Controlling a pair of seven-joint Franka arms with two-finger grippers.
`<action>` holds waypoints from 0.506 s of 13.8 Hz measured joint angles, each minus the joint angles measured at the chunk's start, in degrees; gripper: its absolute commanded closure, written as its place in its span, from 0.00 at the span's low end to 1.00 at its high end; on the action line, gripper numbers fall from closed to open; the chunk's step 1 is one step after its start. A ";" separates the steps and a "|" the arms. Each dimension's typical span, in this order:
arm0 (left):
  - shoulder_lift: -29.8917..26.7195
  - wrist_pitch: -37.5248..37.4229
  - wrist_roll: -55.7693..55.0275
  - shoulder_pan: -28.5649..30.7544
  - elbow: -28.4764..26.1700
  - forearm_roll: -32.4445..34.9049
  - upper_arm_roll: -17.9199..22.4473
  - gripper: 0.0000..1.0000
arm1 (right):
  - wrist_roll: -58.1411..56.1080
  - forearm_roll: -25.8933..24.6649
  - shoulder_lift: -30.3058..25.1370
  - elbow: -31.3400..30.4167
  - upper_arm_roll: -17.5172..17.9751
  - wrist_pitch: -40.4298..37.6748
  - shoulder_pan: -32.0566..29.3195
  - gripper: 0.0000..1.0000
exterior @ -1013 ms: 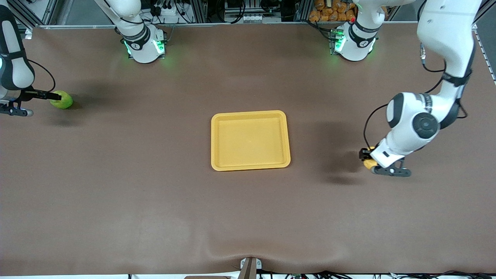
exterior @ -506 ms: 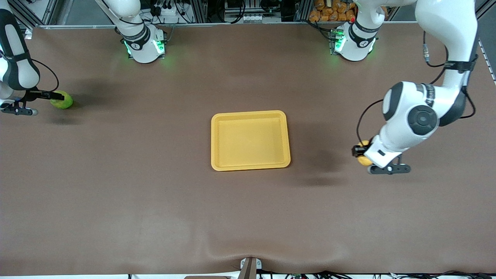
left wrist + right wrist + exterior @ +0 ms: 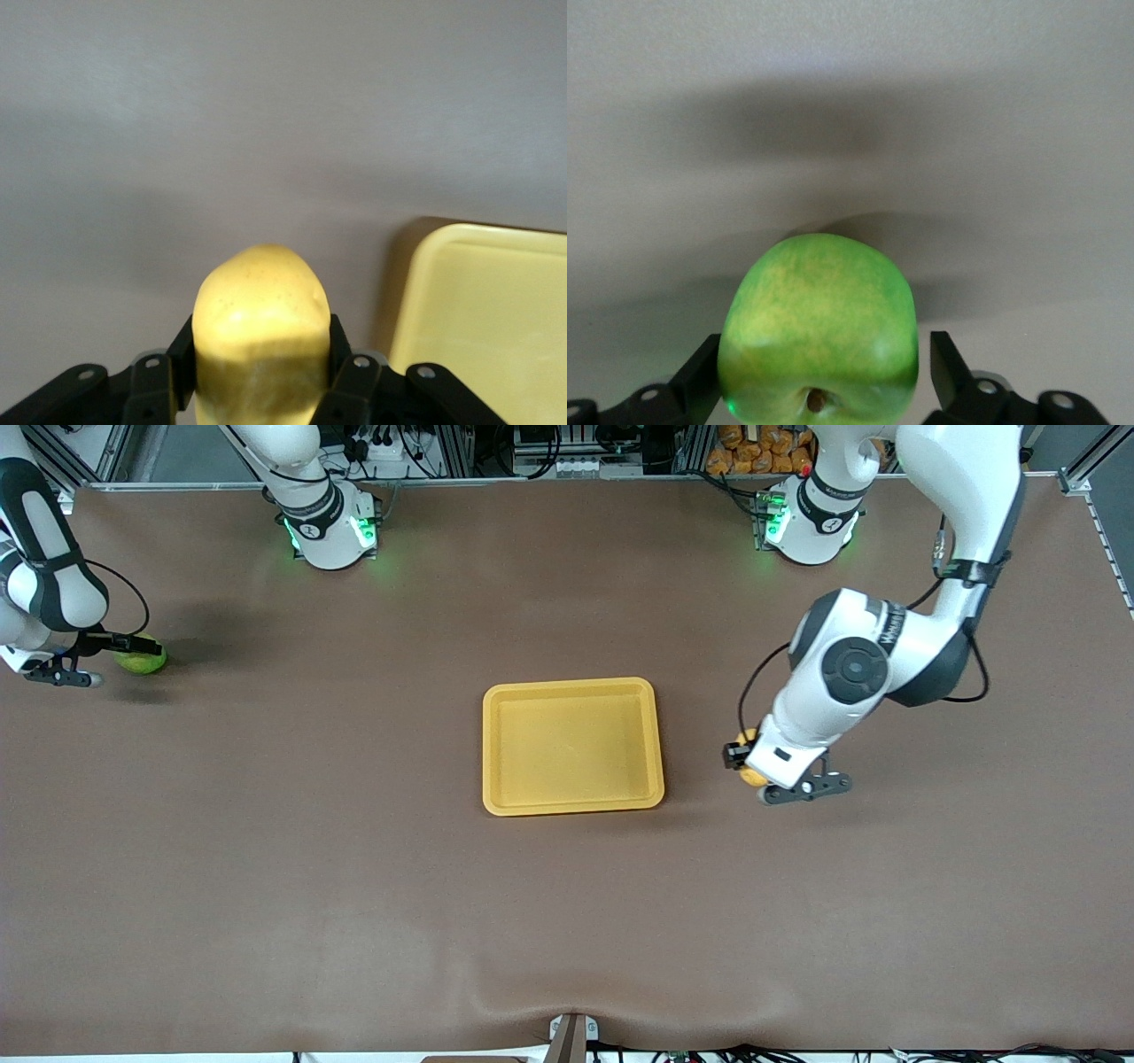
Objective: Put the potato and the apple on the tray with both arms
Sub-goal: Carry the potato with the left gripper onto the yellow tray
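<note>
Front view, tray: the yellow-orange tray [image 3: 573, 746] lies flat at mid-table with nothing in it.
Front view, left arm: the left gripper [image 3: 746, 766] hangs over bare table just beside the tray's edge at the left arm's end, clamped on the potato [image 3: 751, 772], of which only a yellow sliver shows under the wrist.
Front view, right arm: the right gripper [image 3: 135, 646] sits low at the right arm's end of the table, well apart from the tray, with the green apple [image 3: 142, 661] between its fingers.
Left wrist view: the potato [image 3: 260, 341] is squeezed between both black fingers [image 3: 347, 372], and a tray corner [image 3: 483, 323] shows close by.
Right wrist view: the apple [image 3: 819, 343] fills the gap, stem dimple toward the camera. One finger [image 3: 950, 372] stands slightly off its skin, so the grip is not yet made.
Doing the step well: carry the potato level over the rim before lowering, and release only above the tray floor. The right jaws should probably seat squarely on the apple's widest part before lifting, since round fruit can roll out.
</note>
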 measured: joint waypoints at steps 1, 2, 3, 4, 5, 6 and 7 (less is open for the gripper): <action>0.72 0.00 -2.62 -1.54 1.00 0.00 -0.04 1.00 | 0.00 0.00 -0.17 0.05 0.07 -0.11 0.00 0.92; 1.64 0.00 -4.94 -3.11 1.97 0.00 -0.07 1.00 | -0.02 0.00 -0.13 0.03 0.08 -0.06 0.00 1.00; 2.75 0.00 -6.95 -4.64 2.94 0.00 -0.09 1.00 | -0.31 -0.03 -0.11 0.03 0.10 -0.06 -0.01 1.00; 4.04 0.00 -8.75 -6.11 3.98 0.00 -0.10 1.00 | -1.28 -0.04 -0.10 0.06 0.11 -0.06 -0.01 1.00; 5.51 0.01 -10.48 -7.54 5.23 0.00 -0.11 1.00 | -2.40 -0.04 -0.10 0.10 0.19 0.00 -0.01 1.00; 7.25 0.02 -12.62 -9.15 6.80 0.00 -0.09 1.00 | -3.21 -0.04 -0.10 0.17 0.44 0.07 -0.01 1.00; 9.06 0.02 -14.81 -10.95 8.41 0.01 -0.05 1.00 | -3.55 -0.04 -0.10 0.27 0.84 -0.14 0.04 1.00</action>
